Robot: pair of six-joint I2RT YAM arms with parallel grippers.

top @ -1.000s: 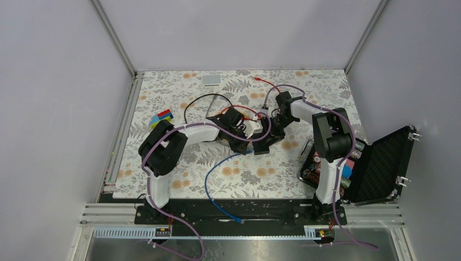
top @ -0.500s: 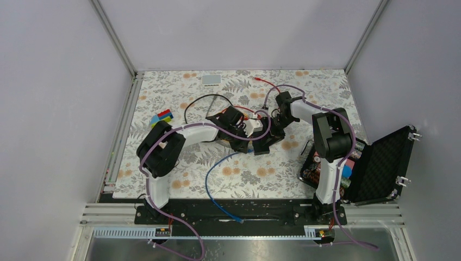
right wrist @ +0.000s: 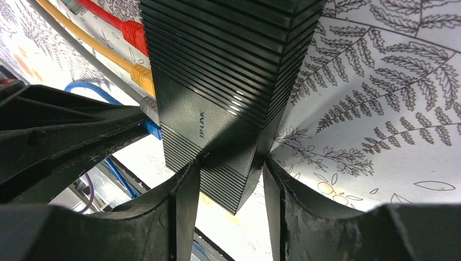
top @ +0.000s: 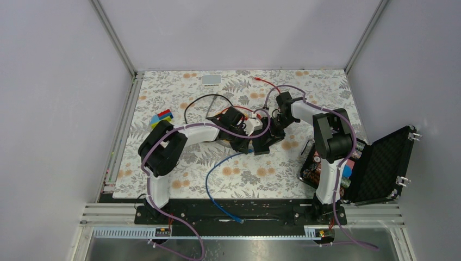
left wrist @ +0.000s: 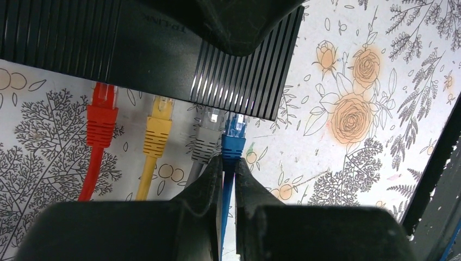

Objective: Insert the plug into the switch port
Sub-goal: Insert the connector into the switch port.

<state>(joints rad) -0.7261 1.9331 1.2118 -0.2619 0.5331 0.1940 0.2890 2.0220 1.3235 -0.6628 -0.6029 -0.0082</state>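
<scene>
The black ribbed switch [left wrist: 163, 49] lies on the floral mat, with red, yellow and grey plugs in its ports. The blue plug [left wrist: 234, 142] sits in the last port beside the grey one, its clear tip at the switch's edge. My left gripper [left wrist: 228, 166] is shut on the blue cable just behind the plug's boot. My right gripper [right wrist: 231, 168] is shut on the switch [right wrist: 217, 81], one finger on each side near its corner. In the top view both grippers meet at the switch [top: 262, 142] mid-table, left gripper [top: 249, 145], right gripper [top: 273, 129].
The blue cable [top: 213, 179] trails to the near edge. A small white box [top: 211, 79] and a red wire [top: 266, 82] lie at the back, coloured blocks [top: 162, 117] at the left. An open black case [top: 375, 163] stands at the right.
Both grippers and the switch have hardly moved. Both grips are unchanged.
</scene>
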